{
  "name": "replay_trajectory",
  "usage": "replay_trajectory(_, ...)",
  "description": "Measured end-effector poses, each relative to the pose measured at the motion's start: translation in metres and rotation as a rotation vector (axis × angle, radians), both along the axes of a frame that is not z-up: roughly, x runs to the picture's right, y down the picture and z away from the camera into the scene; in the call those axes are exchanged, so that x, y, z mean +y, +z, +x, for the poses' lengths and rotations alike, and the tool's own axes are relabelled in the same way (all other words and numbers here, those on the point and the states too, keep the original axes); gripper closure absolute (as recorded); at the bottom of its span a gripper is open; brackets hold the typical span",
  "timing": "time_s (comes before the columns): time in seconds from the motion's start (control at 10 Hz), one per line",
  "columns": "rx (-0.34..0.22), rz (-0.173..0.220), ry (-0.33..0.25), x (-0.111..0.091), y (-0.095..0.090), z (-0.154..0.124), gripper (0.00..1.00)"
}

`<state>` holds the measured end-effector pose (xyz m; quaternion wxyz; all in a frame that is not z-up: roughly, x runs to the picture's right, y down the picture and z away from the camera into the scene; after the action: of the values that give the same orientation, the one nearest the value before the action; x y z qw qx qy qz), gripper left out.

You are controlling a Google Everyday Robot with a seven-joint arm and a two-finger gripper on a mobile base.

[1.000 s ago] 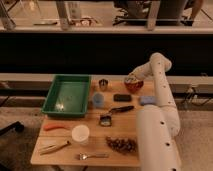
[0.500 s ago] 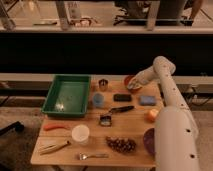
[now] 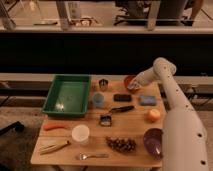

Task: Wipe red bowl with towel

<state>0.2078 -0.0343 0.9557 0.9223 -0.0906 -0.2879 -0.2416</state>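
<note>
The red bowl [image 3: 128, 80] sits at the back of the wooden table [image 3: 65, 156], right of centre. My gripper [image 3: 134, 86] is at the bowl's right front rim, reaching in from the right on the white arm [image 3: 170, 95]. The gripper's pale end covers part of the bowl. I cannot make out the towel as separate from the gripper's pale tip.
A green tray [image 3: 67, 95] lies at the left. Near the bowl are a metal cup [image 3: 103, 84], a blue cup [image 3: 98, 100], a black block [image 3: 122, 97] and a blue block [image 3: 148, 100]. An orange [image 3: 153, 115], a purple bowl [image 3: 152, 141], grapes [image 3: 121, 145] and a white cup [image 3: 80, 134] lie in front.
The arm's lower part has swung to the right, uncovering the orange and the purple bowl. The gripper has stayed at the red bowl, shifting only slightly.
</note>
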Motion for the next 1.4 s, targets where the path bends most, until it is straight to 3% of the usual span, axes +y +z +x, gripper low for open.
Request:
replay_trajectory(0.3, 0.034, 0.085, -0.047, -0.019, 0.005, -0.005, 1.0)
replay_trajectory(0.9, 0.087, 0.146, -0.081, -0.033, 0.021, 0.004, 0.99)
replay_trajectory(1.0, 0.095, 0.147, -0.076, -0.033, 0.022, 0.008, 0.94)
replay_trajectory(1.4, 0.07, 0.118, 0.005, -0.025, 0.001, 0.036, 0.53)
